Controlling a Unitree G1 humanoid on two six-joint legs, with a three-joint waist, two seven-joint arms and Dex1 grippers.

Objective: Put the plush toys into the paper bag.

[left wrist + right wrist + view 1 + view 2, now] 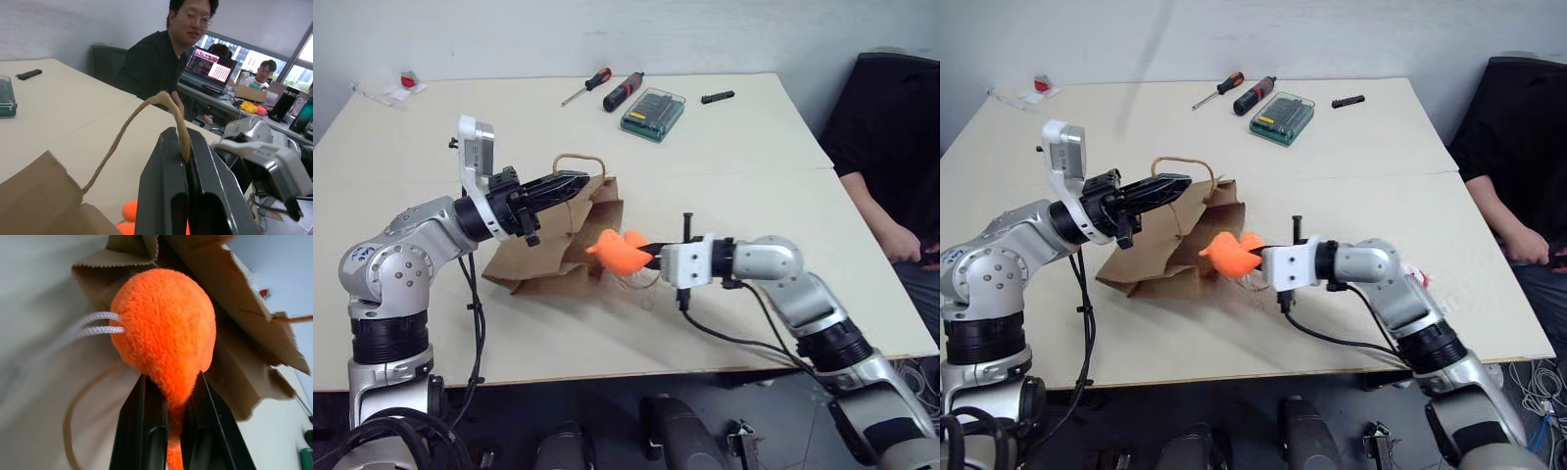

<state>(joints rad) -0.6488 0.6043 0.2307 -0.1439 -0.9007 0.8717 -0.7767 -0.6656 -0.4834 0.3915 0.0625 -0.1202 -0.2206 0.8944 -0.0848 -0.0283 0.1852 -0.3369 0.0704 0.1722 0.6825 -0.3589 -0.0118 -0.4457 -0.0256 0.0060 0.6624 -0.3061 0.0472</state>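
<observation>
Right now the orange toy hangs in the right gripper, jaws clamped tight on its narrow tail end, the fat rounded body leading. Its long axis runs straight out along the jaws, level with the table, aimed at about 9 o'clock in the head view. And at 9 o'clock is just where the bag waits: the toy's nose sits at the ragged edge of the mouth, close up, though I cannot tell whether it touches the paper. The left gripper is up at 11 o'clock from the toy, jaws closed on the cord handle, holding that side of the bag raised so the mouth gapes toward the right arm. So the right arm is the near one, and my read is a short push onward along that same line, then a release. The white string trails off the toy's side and could snag the rim.
</observation>
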